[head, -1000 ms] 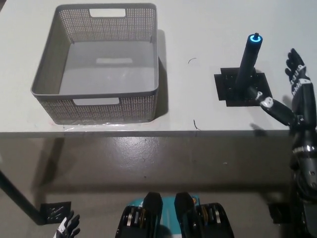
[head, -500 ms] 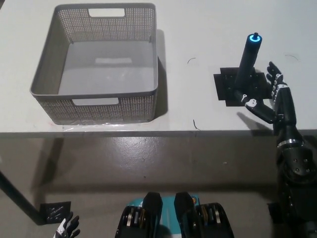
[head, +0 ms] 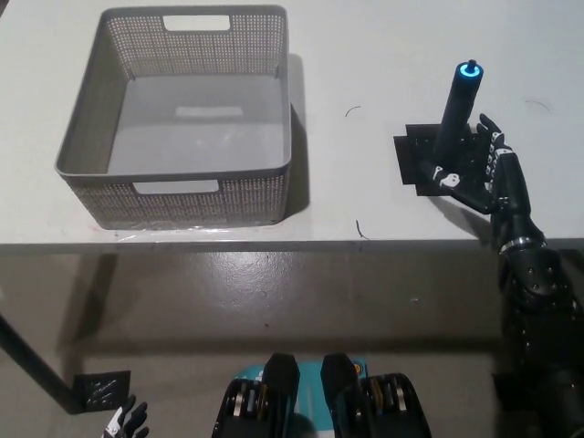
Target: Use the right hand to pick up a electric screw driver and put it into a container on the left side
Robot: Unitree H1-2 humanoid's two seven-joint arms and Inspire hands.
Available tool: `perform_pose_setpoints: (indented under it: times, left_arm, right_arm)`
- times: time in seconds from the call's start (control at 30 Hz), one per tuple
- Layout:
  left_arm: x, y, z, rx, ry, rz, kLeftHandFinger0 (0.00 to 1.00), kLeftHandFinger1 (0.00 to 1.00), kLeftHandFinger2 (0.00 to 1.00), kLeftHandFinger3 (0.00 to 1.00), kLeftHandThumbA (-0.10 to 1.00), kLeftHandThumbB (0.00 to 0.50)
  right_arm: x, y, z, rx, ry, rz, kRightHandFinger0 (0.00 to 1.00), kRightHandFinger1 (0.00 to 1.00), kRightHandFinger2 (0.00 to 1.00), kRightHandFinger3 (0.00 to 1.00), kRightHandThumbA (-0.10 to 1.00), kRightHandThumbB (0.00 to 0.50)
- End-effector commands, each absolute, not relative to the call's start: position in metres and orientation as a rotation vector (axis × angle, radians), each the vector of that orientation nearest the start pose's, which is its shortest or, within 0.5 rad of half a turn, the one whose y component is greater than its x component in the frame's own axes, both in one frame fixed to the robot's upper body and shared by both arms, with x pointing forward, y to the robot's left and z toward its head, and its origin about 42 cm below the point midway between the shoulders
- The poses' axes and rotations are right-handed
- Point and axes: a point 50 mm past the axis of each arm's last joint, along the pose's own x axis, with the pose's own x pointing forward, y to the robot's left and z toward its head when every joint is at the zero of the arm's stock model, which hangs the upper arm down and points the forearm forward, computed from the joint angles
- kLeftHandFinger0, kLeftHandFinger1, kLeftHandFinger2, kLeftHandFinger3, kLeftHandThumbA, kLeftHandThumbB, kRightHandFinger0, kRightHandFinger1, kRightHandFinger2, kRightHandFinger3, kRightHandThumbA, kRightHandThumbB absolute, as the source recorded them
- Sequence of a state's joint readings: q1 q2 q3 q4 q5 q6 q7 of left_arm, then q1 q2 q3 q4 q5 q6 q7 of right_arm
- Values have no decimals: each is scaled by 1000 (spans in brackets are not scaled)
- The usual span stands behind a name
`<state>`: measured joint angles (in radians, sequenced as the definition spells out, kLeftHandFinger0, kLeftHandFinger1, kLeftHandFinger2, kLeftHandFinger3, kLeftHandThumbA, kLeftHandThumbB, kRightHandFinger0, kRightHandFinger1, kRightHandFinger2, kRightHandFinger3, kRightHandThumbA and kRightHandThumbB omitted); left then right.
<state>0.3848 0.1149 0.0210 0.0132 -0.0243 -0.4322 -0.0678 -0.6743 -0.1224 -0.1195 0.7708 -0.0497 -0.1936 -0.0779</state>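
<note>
Right hand (head: 488, 169) spread, empty, beside the upright screwdriver (head: 454, 114); looks stiff, top-heavy — best grasped mid-barrel.

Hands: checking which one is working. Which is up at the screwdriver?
The black right hand, open beside the upright electric screwdriver on the table; the white left hand hangs low, below the table edge.

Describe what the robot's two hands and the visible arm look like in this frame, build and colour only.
The right hand is black with slim segmented fingers, and several fingers carry small white patches. Its arm is black too, thick and built of bulky rounded segments. The left hand shows only as a small white and black shape with dark fingertips at the lower left edge, too little to describe further. No loose cables are visible.
</note>
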Motion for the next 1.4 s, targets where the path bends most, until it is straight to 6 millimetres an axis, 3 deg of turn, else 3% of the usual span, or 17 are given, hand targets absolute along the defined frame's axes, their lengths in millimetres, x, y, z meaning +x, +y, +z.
perform_pose_setpoints:
  times: [0.0,0.2,0.37,0.43,0.57,0.67,0.83,0.9,0.97,1.0,1.03,1.07,1.1,1.13,1.17,1.23,1.37]
  left_arm:
    - [135,272,51,117,-83,0,1000,1000,1000,1000,962,154]
    - [133,270,49,111,-77,-3,1000,1000,1000,1000,970,159]
    - [133,270,50,99,-78,-22,1000,1000,1000,1000,971,165]
    - [133,271,51,101,-80,-27,1000,1000,1000,1000,973,172]
    - [133,272,51,95,-81,-36,1000,1000,1000,1000,967,183]
    - [132,272,50,94,-76,-48,1000,1000,1000,1000,965,177]
    - [135,269,50,99,-80,-58,1000,1000,1000,1000,949,174]
    - [137,266,50,107,-80,-69,1000,1000,1000,1000,961,176]
    - [136,265,49,104,-78,-71,1000,1000,1000,1000,962,174]
    - [135,263,49,103,-76,-76,1000,1000,1000,1000,962,174]
    - [136,263,49,103,-77,-77,1000,1000,1000,1000,962,175]
    - [138,262,49,103,-79,-78,1000,1000,1000,1000,963,175]
    - [138,262,48,102,-79,-78,1000,1000,1000,1000,963,175]
    - [139,263,48,103,-79,-78,1000,1000,1000,1000,963,188]
    - [140,264,49,113,-81,-79,1000,1000,1000,1000,969,194]
    - [143,266,49,118,-86,-74,1000,1000,1000,1000,971,207]
    - [140,268,47,109,-75,-65,1000,1000,1000,1000,973,190]
  right_arm:
    - [508,-242,197,-93,-216,-85,1000,1000,1000,1000,969,353]
    - [515,-248,202,-64,-182,-92,1000,1000,1000,1000,959,391]
    - [531,-252,212,-74,-155,-101,1000,1000,1000,1000,962,361]
    - [539,-252,216,-69,-143,-103,1000,1000,1000,1000,966,409]
    - [557,-249,232,-91,-130,-88,1000,1000,1000,1000,945,437]
    - [568,-242,249,-90,-126,-84,1000,1000,1000,1000,893,403]
    - [578,-217,271,-177,-128,-71,1000,1000,1000,1000,875,498]
    - [580,-204,274,-204,-119,-62,1000,1000,1000,1000,818,500]
    - [581,-196,274,-199,-107,-73,1000,1000,1000,1000,554,434]
    - [582,-189,275,-218,-68,-144,789,788,904,1000,345,436]
    - [582,-185,276,-255,-54,-211,230,256,384,504,-21,209]
    - [582,-184,276,-269,-52,-232,9,86,290,329,-87,301]
    - [581,-183,274,-269,-47,-238,2,17,242,215,-97,251]
    - [581,-181,272,-262,-47,-236,0,1,302,243,-100,170]
    - [580,-180,269,-251,-43,-237,0,53,470,413,-100,150]
    - [579,-180,266,-208,-47,-234,0,63,534,537,-100,163]
    - [575,-179,254,-195,-26,-245,0,90,512,543,-100,139]
